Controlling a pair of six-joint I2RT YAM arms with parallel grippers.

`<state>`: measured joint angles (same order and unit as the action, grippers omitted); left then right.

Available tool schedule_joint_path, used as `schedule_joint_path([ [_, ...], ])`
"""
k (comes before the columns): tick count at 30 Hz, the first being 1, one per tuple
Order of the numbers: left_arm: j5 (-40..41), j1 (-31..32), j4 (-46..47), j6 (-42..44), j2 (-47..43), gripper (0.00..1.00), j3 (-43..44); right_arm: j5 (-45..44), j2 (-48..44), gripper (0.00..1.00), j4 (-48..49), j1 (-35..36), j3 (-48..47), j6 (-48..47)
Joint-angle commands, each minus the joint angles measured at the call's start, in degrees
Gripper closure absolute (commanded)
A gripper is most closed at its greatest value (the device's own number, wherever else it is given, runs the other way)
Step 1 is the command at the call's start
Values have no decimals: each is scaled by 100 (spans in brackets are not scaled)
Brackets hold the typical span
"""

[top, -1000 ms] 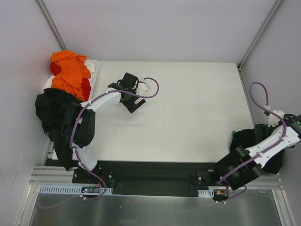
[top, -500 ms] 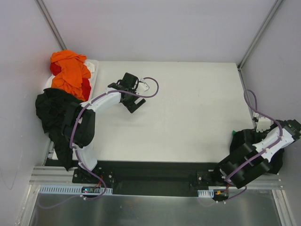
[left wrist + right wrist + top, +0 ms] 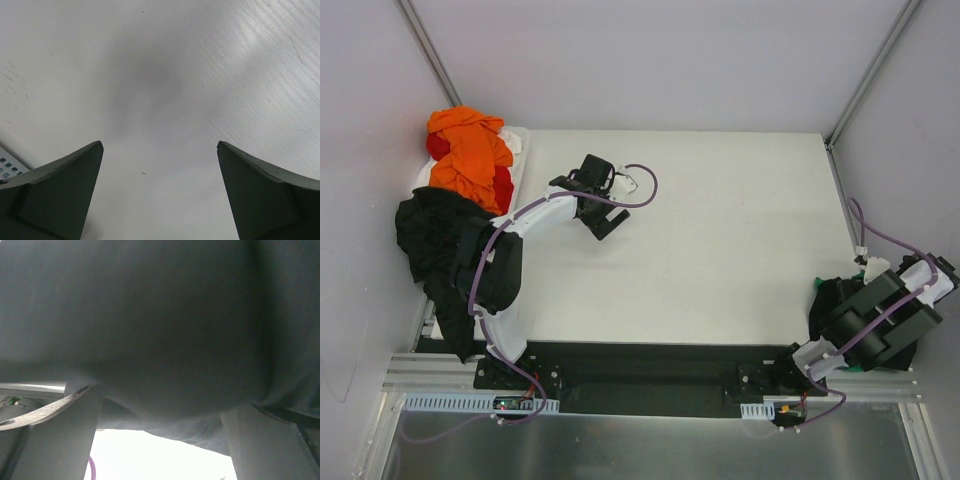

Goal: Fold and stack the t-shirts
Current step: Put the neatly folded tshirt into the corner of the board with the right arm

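You are looking at a black t-shirt (image 3: 150,315) bulging right in front of the right fingers (image 3: 60,440) and sagging into the gap between them, bunched at the right edge of the desk (image 3: 720,230). It is looking soft, light and limp, so it is likely going to bunch and slide rather than hold any shape. You are probably better off pinching a hem or shoulder edge than the middle of the lump. The right fingers are standing spread wide, clamping nothing that you can see. The left fingers (image 3: 55,195) are also splayed and empty, hovering over bare desk. Well off to their left, the orange t-shirt (image 3: 470,155), the red t-shirt (image 3: 503,186) and a second black t-shirt (image 3: 435,235) are lying heaped together.
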<state>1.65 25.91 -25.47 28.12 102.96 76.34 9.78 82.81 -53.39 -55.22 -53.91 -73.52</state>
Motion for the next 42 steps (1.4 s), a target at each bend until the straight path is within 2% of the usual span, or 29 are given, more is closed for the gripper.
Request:
schedule_joint_path([
  [1,63,37,25,9,-171,1,22,-99,638,4,-101,73,-435,4],
  [5,55,37,25,-8,-171,1,48,-230,860,4,-128,222,-524,4],
  [19,55,28,34,-17,-162,1,22,-284,289,4,-321,1303,-190,241],
  [42,90,37,25,27,-232,1,-84,6,-19,4,-629,2165,-32,584],
])
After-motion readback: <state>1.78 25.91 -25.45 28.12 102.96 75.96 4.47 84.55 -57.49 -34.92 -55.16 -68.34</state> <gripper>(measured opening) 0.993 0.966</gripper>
